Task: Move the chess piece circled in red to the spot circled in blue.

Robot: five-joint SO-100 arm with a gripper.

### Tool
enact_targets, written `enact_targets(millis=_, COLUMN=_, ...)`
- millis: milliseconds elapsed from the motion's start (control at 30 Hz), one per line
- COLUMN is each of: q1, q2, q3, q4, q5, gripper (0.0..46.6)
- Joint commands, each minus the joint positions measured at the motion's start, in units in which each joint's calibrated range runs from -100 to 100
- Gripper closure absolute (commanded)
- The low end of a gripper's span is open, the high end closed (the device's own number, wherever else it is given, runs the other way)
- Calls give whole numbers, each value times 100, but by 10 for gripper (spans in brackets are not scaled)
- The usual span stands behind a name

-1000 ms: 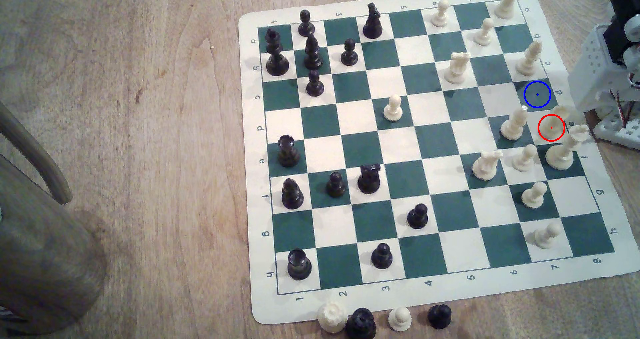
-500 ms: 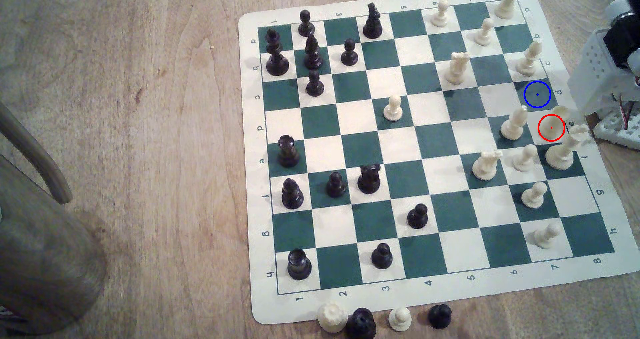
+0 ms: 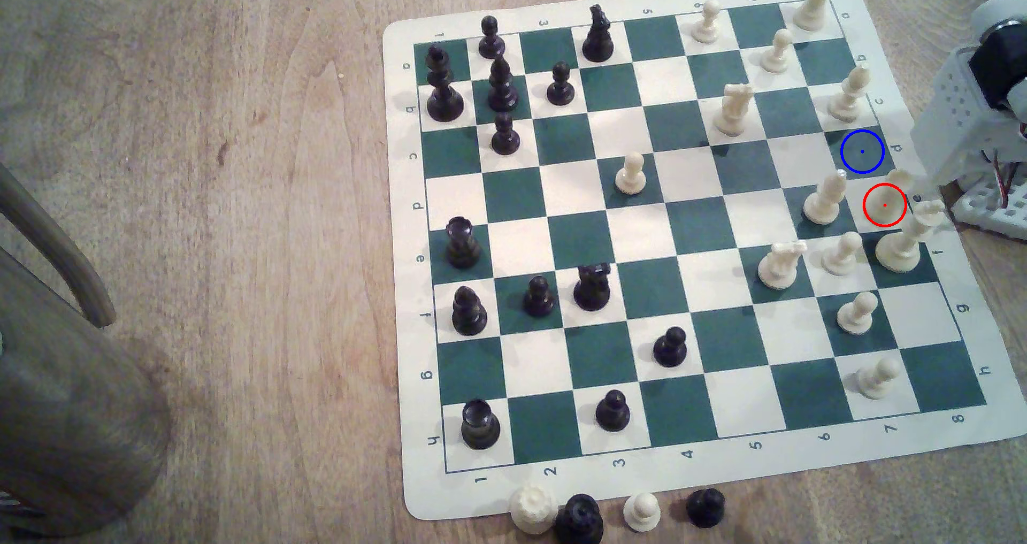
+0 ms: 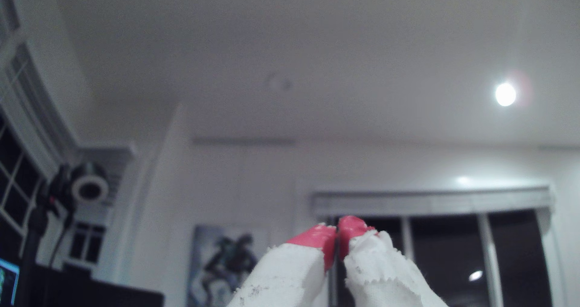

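At the lower middle of the wrist view, the gripper (image 4: pixel 337 231) points up at the ceiling, its red tips pressed together with nothing between them. In the exterior view, the white rook (image 3: pixel 896 184) stands at the board's right edge by the arm (image 3: pixel 967 105), just below the blue-ringed green square (image 3: pixel 862 151).

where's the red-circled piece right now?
In the exterior view, the red-circled piece stands at the board's right edge, just below the blue-circled square, between a cream bishop and the arm's white base.
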Motion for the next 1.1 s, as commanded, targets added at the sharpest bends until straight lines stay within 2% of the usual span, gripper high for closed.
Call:
enact_targets(millis=0, q1=59, q2=6, q3=-651, q4=1457, q5=-34, gripper=464)
enact_targets(millis=33, q1=90, q2=6, q3=-660, q4=1596, q5=-44, gripper=464)
enact_targets(millis=100, q1=231, q2=6, q3=-887, q4=2448, q5=-308, gripper=464)
enact_targets(millis=200, q1=435, q2=14, q3=-1458, q4=4004, q5=-454, gripper=464)
enact_targets(millis=300, q1=419, q2=498, q3=-2419, q4=5683, q5=-454, gripper=464)
enact_targets(millis=367, q1=122, q2=1007, q3=-3344, q4=7124, q5=-469, gripper=464)
enact_targets(millis=433, q1=-66, q2=1262, q3=-3670, q4=7812, q5=-474, gripper=464)
enact_targets(millis=533, q1=-355, q2=1584, q3=-3815, q4=8942, q5=-440, gripper=460)
enact_targets(millis=800, q1=-1005, q2=2747, q3=-3978, q4=11055, q5=-557, gripper=464)
enact_targets(millis=1067, q1=-1059, q2=3189, q3=-3888, q4=11883, q5=-503, gripper=464)
